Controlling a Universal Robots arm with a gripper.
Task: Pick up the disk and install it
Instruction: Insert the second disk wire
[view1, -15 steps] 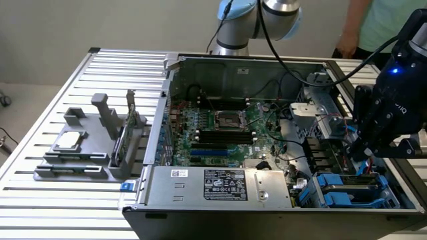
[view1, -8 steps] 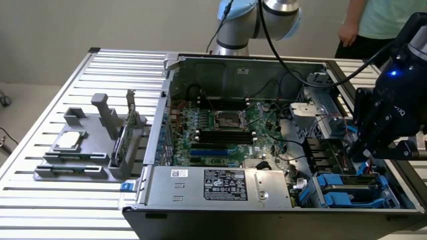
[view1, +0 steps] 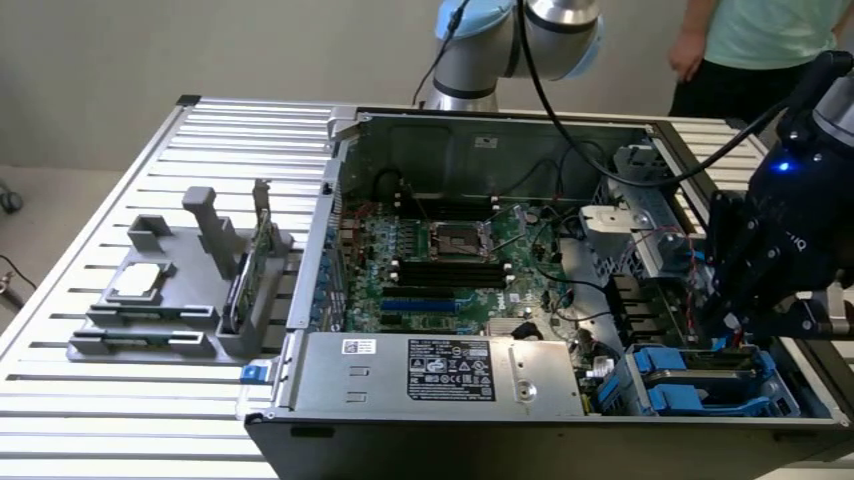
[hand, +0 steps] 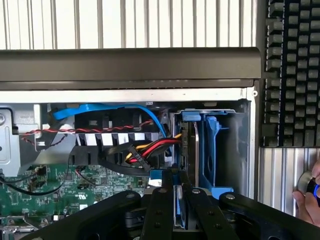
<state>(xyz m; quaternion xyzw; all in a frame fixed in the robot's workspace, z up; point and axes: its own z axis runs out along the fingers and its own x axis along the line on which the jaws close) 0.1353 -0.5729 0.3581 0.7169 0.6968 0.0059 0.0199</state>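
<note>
The gripper is being kept nearly closed, fingers clamped on something thin by the power cables. In the exterior view the gripper is being positioned over the drive bay at the near right corner of the computer case. The disk is sitting in the blue bay bracket, beside the bundled power cables. A keyboard is lying outside the case, and a person's hand is resting near it.
</note>
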